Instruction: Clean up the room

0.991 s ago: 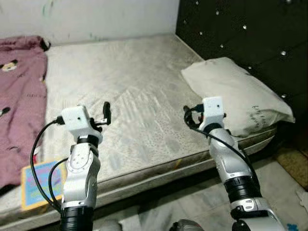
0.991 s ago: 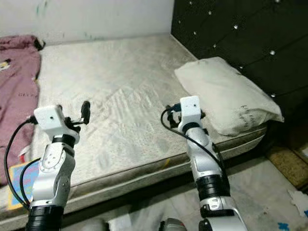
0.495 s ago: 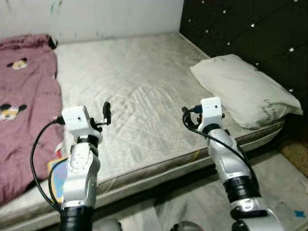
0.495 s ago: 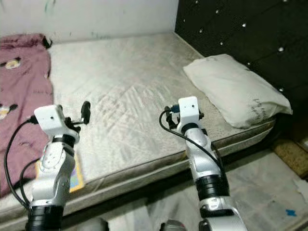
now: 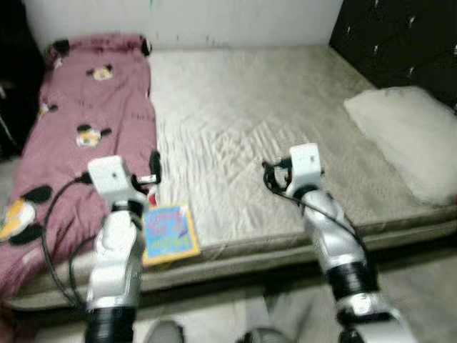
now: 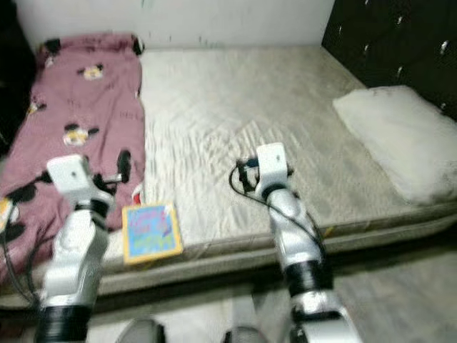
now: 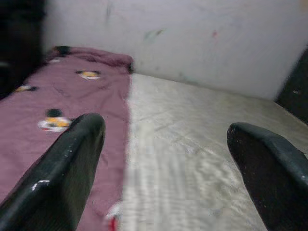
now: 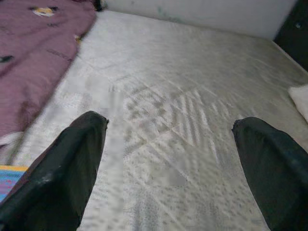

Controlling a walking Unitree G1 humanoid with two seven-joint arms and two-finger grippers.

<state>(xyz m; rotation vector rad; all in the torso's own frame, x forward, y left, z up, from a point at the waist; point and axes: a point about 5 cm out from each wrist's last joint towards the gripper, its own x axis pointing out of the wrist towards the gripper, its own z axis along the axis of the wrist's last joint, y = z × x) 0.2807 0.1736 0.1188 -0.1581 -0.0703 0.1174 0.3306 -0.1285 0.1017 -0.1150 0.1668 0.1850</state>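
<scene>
Nearest the robot, at the front edge of the mattress (image 5: pixel 285 121), both arms are raised and neither carries anything. The left gripper (image 7: pixel 168 163) has its fingers spread wide apart with nothing between them, above the seam where the blanket (image 5: pixel 78 136) meets the bare mattress. The right gripper (image 8: pixel 168 159) is likewise spread and empty, above the middle of the mattress front.

Just beside the left arm, a picture book (image 5: pixel 169 233) lies flat on the mattress front edge, touching the blanket's near border. A small red-and-white item (image 7: pixel 114 219) shows at that border; its nature cannot be determined.

The blanket, maroon with cartoon figures, covers the left strip of the mattress from front to wall. A pillow (image 5: pixel 410 139) rests at the right end of the mattress, against the dark padded headboard (image 5: pixel 393 36).

Step in hand, as judged: surveying the mattress and selecting an item. Nothing is yet grasped. The likely next move is to lower the left gripper onto the picture book; a flat, thin cover calls for pinching at one edge.
</scene>
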